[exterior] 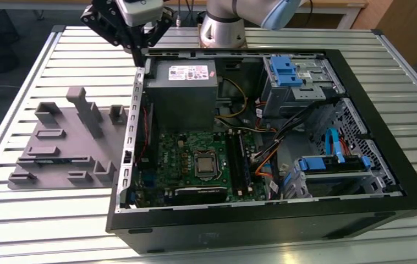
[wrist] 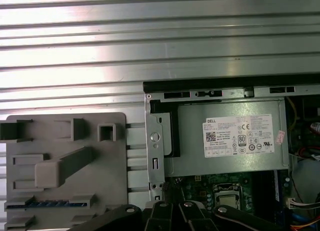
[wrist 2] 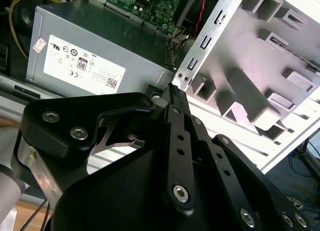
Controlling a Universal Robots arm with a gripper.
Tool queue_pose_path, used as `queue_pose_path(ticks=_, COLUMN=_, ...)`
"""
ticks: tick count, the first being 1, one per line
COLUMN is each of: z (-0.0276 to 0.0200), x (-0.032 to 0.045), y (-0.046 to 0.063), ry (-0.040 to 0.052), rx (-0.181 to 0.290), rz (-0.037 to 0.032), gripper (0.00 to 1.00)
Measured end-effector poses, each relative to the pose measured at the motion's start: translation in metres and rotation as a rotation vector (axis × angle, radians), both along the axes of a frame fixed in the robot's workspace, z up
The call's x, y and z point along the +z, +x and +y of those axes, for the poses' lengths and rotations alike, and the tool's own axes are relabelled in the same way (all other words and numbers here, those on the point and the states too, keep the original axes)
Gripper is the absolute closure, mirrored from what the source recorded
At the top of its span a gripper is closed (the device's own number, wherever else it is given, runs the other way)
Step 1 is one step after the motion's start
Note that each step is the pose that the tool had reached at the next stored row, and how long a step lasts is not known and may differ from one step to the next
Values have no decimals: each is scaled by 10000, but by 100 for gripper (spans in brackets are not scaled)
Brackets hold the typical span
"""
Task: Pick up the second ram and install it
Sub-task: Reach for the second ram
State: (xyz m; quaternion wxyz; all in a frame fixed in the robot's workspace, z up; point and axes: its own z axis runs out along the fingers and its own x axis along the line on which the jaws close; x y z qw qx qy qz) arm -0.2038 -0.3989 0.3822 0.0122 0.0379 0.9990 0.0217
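Note:
The second ram (exterior: pixel 53 160) is a thin dark blue stick lying on edge in a slot of the grey tray (exterior: pixel 61 124), on the exterior view's left. The first wrist view shows the ram (wrist: pixel 47 204) as a blue strip near one edge of the tray (wrist: pixel 65 131). My gripper (exterior: pixel 136 54) hangs above the open computer case's back left corner, well away from the ram. Its black fingers (wrist 2: pixel 175 121) are shut together with nothing between them. The motherboard (exterior: pixel 193 159) lies inside the case, with long memory slots (exterior: pixel 236 159) beside the processor socket.
The black case (exterior: pixel 384 126) stands open on a slatted metal table (exterior: pixel 61 220). A grey power supply (exterior: pixel 181 82) sits below the gripper. Blue drive brackets (exterior: pixel 289 71) and loose cables (exterior: pixel 282 137) fill the case on the exterior view's right. The tray's upright blocks (exterior: pixel 91 113) stand up from its surface.

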Motion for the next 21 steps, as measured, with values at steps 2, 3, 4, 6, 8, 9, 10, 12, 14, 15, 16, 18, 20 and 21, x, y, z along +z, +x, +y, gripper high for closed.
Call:
queue_pose_path(ticks=2, z=0, x=0, y=-4, ry=0, rx=0, rz=0, gripper=89)
queue_pose_path(ticks=3, z=0, x=0, y=-6, ry=0, rx=0, rz=0, gripper=89)
queue_pose_path(ticks=4, z=0, x=0, y=-8, ry=0, rx=0, rz=0, gripper=89)
queue_pose_path(ticks=6, z=0, x=0, y=-12, ry=0, rx=0, rz=0, gripper=89)
queue_pose_path(ticks=8, z=0, x=0, y=-16, ry=0, rx=0, rz=0, gripper=89)
queue_pose_path(ticks=9, z=0, x=0, y=-18, ry=0, rx=0, rz=0, gripper=89)
queue_pose_path(ticks=10, z=0, x=0, y=-20, ry=0, rx=0, rz=0, gripper=89)
queue_pose_path(ticks=12, z=0, x=0, y=-24, ry=0, rx=0, rz=0, gripper=89)
queue_pose_path(ticks=14, z=0, x=0, y=-28, ry=0, rx=0, rz=0, gripper=89)
queue_pose_path(ticks=15, z=0, x=0, y=-30, ry=0, rx=0, rz=0, gripper=89)
queue_pose_path(ticks=16, z=0, x=0, y=-32, ry=0, rx=0, rz=0, gripper=89)
queue_pose_path(ticks=18, z=0, x=0, y=-35, ry=0, rx=0, rz=0, gripper=89)
queue_pose_path(ticks=20, z=0, x=-1, y=-39, ry=0, rx=0, rz=0, gripper=89)
queue_pose_path(ticks=21, z=0, x=-1, y=-41, ry=0, rx=-1, rz=0, gripper=89)
